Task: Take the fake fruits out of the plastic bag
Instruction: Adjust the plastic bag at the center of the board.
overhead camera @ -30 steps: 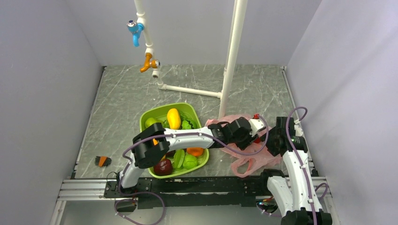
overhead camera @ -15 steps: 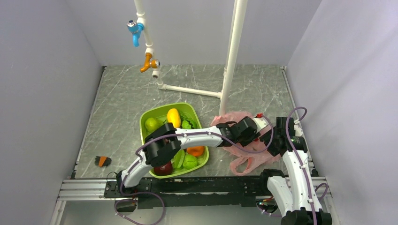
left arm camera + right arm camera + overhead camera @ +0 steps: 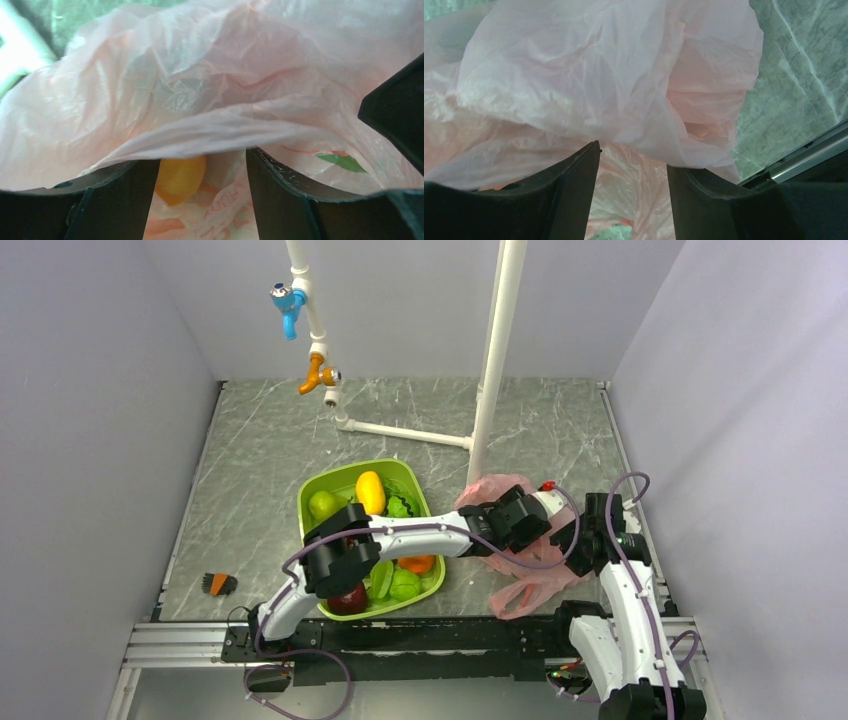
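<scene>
The pink plastic bag [image 3: 528, 575] lies crumpled at the right of the table, between both arms. My left arm reaches across the tray, and its gripper [image 3: 517, 523] is pushed into the bag. In the left wrist view the gripper [image 3: 202, 157] stands open with bag film [image 3: 210, 85] draped over its fingertips. One fake fruit [image 3: 180, 177], glossy yellow-orange, lies inside the bag beside the left finger [image 3: 115, 200]. My right gripper [image 3: 585, 540] is at the bag's right side. Its jaws [image 3: 633, 155] stand apart, with film over the right fingertip [image 3: 694, 185].
A green tray [image 3: 312, 486] left of the bag holds a yellow mango [image 3: 370, 492], an orange [image 3: 417, 563], a dark maroon apple [image 3: 348, 598] and green fruits. A white pipe post [image 3: 492, 370] rises just behind the bag. A small brush [image 3: 218, 584] lies at the near left.
My left arm has stretched further right toward the bag, and its jaws have opened wider. The bag's top has bunched up slightly. The right arm has hardly moved.
</scene>
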You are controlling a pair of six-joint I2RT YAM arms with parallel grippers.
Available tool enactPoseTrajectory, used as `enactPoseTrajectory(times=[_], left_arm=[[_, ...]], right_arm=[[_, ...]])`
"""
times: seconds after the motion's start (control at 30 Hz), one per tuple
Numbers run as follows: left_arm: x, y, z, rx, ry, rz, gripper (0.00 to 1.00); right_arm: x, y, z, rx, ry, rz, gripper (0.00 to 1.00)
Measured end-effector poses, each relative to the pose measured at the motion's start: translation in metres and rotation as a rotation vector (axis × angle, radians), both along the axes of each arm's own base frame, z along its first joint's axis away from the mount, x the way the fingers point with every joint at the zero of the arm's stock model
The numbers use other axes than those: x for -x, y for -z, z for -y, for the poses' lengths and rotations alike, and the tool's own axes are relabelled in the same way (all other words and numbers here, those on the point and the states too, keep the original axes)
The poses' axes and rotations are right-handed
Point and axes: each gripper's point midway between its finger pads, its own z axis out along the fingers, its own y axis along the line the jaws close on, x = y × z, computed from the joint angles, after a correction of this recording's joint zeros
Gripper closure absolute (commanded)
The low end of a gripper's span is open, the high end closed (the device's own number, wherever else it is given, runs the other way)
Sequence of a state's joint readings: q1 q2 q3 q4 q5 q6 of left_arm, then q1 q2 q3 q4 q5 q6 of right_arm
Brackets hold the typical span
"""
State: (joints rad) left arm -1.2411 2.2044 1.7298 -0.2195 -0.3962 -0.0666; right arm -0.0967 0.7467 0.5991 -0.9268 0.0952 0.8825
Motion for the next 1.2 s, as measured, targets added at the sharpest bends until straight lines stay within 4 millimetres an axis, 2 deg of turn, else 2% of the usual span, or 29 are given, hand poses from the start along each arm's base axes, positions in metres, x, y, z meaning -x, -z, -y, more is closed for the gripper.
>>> enactPoseTrajectory(times=[0.17,0.27,0.37,0.53,0.73,0.93,1.07,1.2], left_arm=[[-0.007,-0.022,-0.023,0.006,-0.080,0.032,0.27],[-0.011,-0.028,-0.030,0.008,-0.100,0.038,0.27],[-0.016,-0.026,-0.034,0.003,-0.107,0.028,0.28],[-0.025,-0.020,-0.040,0.009,-0.125,0.002,0.27],[-0.016,0.016,-0.050,0.018,-0.108,-0.102,0.28],[-0.005,0.033,-0.055,0.078,-0.119,-0.199,0.29],[0.015,0.053,-0.075,0.101,-0.129,-0.277,0.30],[0.027,0.051,-0.084,0.158,-0.138,-0.318,0.31]], right_arm=[[0.000,0.016,-0.001,-0.017,0.026,-0.033,0.47],[-0.001,0.026,-0.004,-0.039,0.023,-0.062,0.48],[-0.004,0.028,-0.007,-0.055,0.014,-0.066,0.48],[-0.009,0.020,-0.008,-0.049,-0.022,-0.010,0.40],[-0.021,-0.008,-0.012,-0.024,-0.105,0.133,0.30],[-0.031,-0.040,-0.023,-0.020,-0.227,0.221,0.29],[-0.039,-0.072,-0.044,-0.040,-0.374,0.308,0.32],[-0.038,-0.097,-0.078,-0.088,-0.562,0.380,0.32]])
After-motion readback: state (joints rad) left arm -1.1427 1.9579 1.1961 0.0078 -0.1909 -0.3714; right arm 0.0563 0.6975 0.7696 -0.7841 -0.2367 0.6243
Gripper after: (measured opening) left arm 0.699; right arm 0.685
